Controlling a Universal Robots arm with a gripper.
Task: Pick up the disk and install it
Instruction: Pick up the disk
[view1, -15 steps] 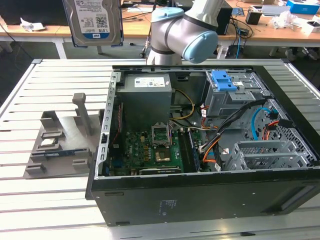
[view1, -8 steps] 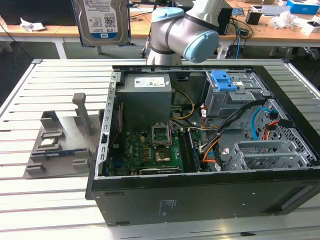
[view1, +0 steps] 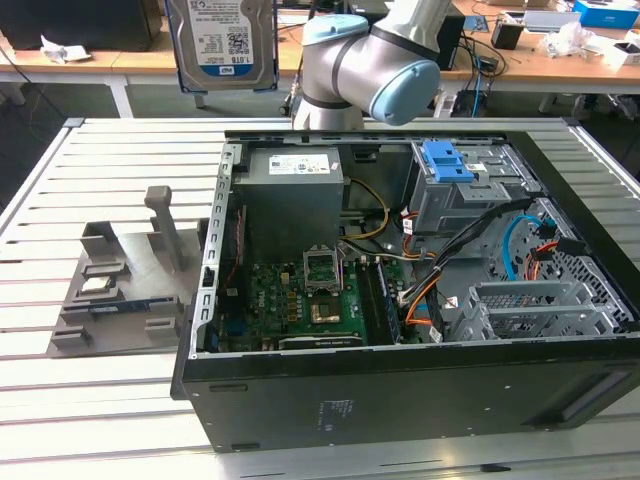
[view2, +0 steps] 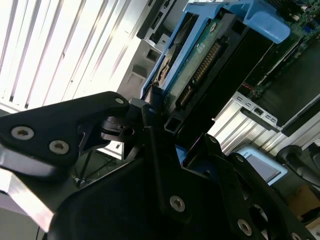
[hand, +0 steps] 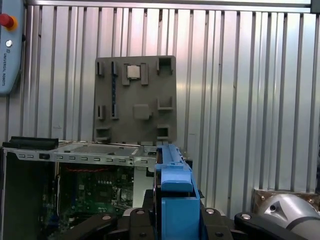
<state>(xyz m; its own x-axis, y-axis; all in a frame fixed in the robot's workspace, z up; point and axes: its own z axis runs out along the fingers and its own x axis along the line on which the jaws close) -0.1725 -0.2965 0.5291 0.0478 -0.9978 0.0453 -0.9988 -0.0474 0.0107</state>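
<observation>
1. Disk (view1: 222, 45), a flat rectangular silver-grey hard drive with a blue-and-white label and blue plastic side rails, is hanging upright in the air, its label facing the exterior view.
2. The black claw (view2: 175, 125) is gripping the disk firmly. In the second wrist view its jaws are closing on one end of the drive, whose green circuit-board side and connector row are showing just beyond them.
3. In the first wrist view the drive's blue rail is standing edge-on between the claw's two black sides, touching both.
4. Beyond the claw's tips, a grey moulded tray (hand: 135, 97) with square pockets is lying flat on the ribbed aluminium bench (hand: 240, 100), well apart from the claw. A small square silver processor chip (hand: 133, 71) is sitting in one of its pockets.
5. An open black computer case (view1: 400, 390) is lying on its side on the bench just beside the tray, below the claw.
6. Inside the case, a green motherboard (view1: 320, 295), a large grey power-supply box with a white label (view1: 295, 180) and a blue plastic caddy (view1: 447, 160) in the metal drive cage are all sitting well apart from the claw.
7. The grey robot arm with pale blue joint caps (view1: 370, 60) is standing behind the case, on the exterior view's right of the held disk.
</observation>
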